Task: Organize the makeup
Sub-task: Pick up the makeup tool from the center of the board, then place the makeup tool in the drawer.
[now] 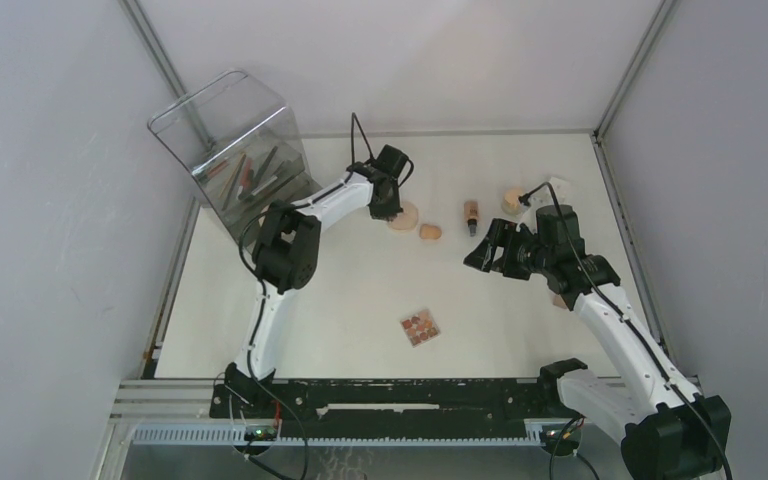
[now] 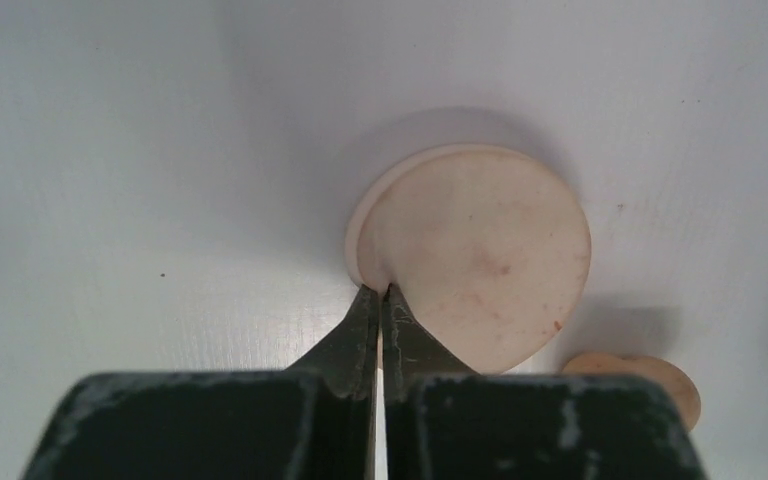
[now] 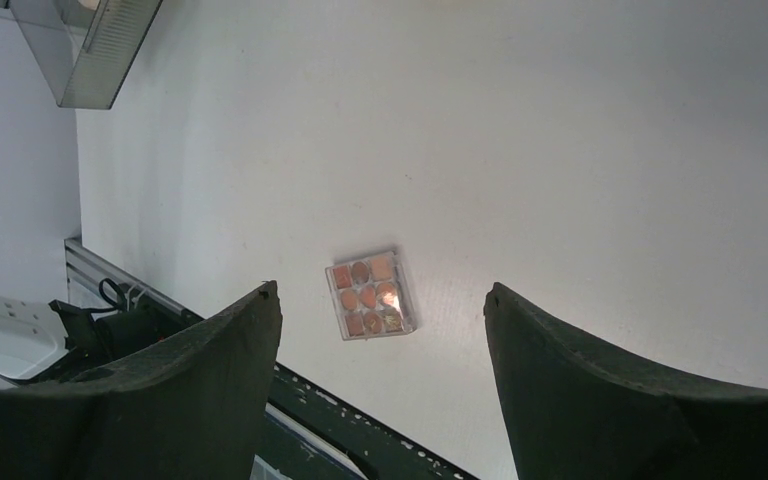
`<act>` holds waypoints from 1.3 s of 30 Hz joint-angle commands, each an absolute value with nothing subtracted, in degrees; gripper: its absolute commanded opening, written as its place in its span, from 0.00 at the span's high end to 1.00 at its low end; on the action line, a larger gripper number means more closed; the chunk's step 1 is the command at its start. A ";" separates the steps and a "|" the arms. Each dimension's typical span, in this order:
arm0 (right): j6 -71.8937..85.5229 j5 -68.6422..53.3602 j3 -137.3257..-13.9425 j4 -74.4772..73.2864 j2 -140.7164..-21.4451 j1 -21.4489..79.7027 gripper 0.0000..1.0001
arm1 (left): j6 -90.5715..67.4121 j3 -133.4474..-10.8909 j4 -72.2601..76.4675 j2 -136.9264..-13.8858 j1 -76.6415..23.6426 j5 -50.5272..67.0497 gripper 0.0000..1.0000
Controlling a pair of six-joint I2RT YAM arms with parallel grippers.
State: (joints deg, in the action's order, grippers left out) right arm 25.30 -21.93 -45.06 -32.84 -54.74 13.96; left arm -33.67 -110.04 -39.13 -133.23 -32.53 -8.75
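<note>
My left gripper (image 1: 386, 207) (image 2: 382, 290) is shut on the left edge of a round peach powder disc (image 2: 480, 255) (image 1: 405, 215) that lies at the table's back middle. To the right of the disc rests a beige sponge (image 1: 430, 232) (image 2: 660, 375). Farther right stand a tan bottle (image 1: 471, 215) and a small jar (image 1: 513, 200). A square palette (image 1: 420, 327) (image 3: 371, 296) lies on the table nearer the front. My right gripper (image 1: 482, 255) (image 3: 382, 288) hovers open above the table and holds nothing; in its wrist view the palette shows far below between its fingers.
The clear acrylic organizer (image 1: 240, 160) (image 3: 90, 50) stands at the back left with brushes and pencils inside. A small white item (image 1: 560, 187) lies at the back right. The black rail (image 1: 410, 395) runs along the near edge.
</note>
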 commanded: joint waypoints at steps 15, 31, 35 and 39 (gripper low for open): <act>26.63 -22.98 -44.57 -29.30 -54.92 13.62 0.19 | -32.06 -78.16 -31.98 -89.61 -24.16 -20.70 1.00; 26.01 -22.89 -44.31 -29.52 -55.14 13.54 0.19 | -42.44 -63.08 -31.36 -80.24 -11.58 -30.99 1.00; 26.22 -23.15 -44.30 -29.20 -55.53 13.62 0.19 | -42.10 -62.61 -29.05 -81.19 -9.76 -31.11 0.98; 26.28 -23.45 -44.35 -29.10 -55.57 13.71 0.19 | -41.33 -66.10 -30.85 -84.95 -8.71 -31.05 0.32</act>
State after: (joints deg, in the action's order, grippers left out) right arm 26.06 -22.81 -44.49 -31.57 -55.66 13.85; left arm -41.30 -63.83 -31.51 -82.87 -9.67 -29.71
